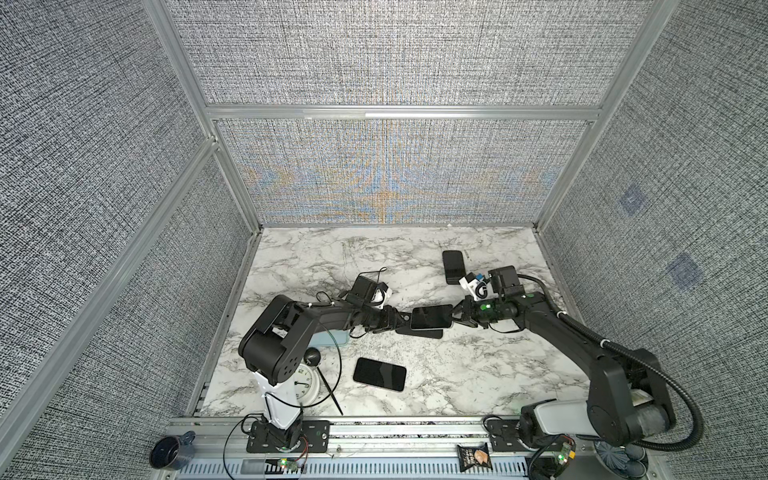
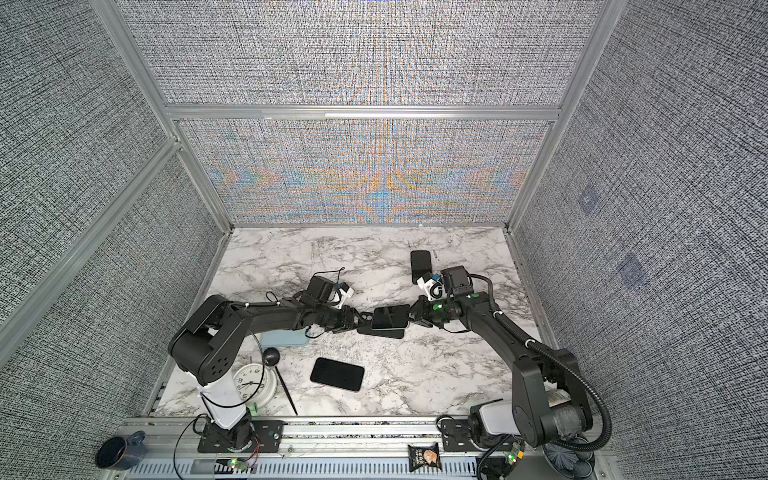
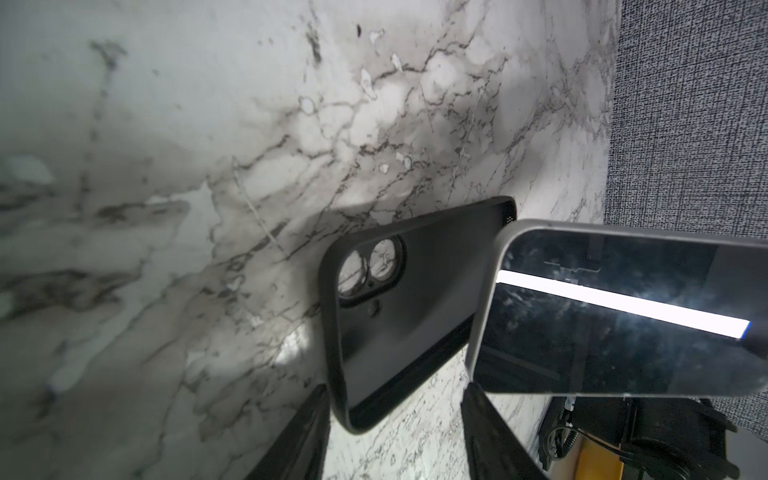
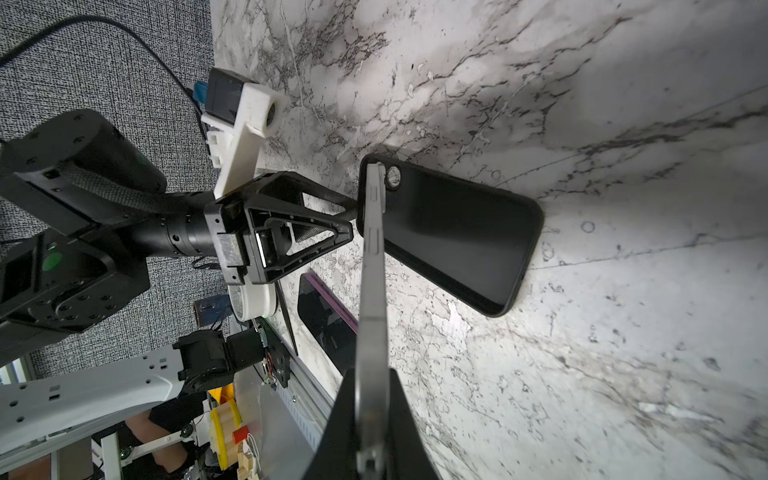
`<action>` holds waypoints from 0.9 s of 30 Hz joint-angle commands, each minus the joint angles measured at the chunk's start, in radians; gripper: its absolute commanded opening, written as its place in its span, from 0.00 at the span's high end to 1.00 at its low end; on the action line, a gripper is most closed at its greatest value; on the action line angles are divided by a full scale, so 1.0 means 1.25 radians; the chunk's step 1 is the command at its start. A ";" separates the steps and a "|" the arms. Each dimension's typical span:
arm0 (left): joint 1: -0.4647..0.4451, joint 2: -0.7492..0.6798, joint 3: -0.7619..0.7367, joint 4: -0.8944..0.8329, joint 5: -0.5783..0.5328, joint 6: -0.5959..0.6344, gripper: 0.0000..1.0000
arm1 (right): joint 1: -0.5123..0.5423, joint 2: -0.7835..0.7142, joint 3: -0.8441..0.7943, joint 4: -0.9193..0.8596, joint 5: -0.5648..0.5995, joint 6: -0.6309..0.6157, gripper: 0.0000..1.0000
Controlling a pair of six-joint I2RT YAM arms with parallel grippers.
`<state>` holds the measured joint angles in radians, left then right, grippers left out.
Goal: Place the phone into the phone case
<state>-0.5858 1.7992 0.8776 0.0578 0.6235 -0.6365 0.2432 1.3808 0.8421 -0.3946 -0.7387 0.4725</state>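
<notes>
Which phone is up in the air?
The silver-edged phone in the middle, pinched by the right tool. The phone near the front and the one at the back lie flat on the table.

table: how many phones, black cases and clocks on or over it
phones: 3 (held phone, far phone, near phone)
black case: 1
clock: 1
total: 5

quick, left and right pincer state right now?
left pincer: part open around the end of the black phone case, grip unclear.
right pincer: closed on the phone, held above the case.
</notes>
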 commanded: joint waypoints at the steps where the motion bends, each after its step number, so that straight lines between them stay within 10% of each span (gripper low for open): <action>1: 0.015 -0.028 -0.009 0.010 -0.009 0.004 0.46 | 0.002 0.015 -0.005 0.062 -0.034 0.042 1.00; 11: 0.078 -0.046 0.008 -0.002 0.030 0.013 0.45 | 0.009 0.096 -0.027 0.213 -0.075 0.189 1.00; 27: 0.074 -0.001 0.005 0.036 0.056 -0.022 0.41 | 0.010 0.141 -0.047 0.216 -0.136 0.164 1.00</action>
<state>-0.4900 1.7912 0.8886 0.0715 0.6765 -0.6552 0.2562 1.5600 0.7830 -0.1287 -0.8719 0.6975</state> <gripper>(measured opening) 0.595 0.106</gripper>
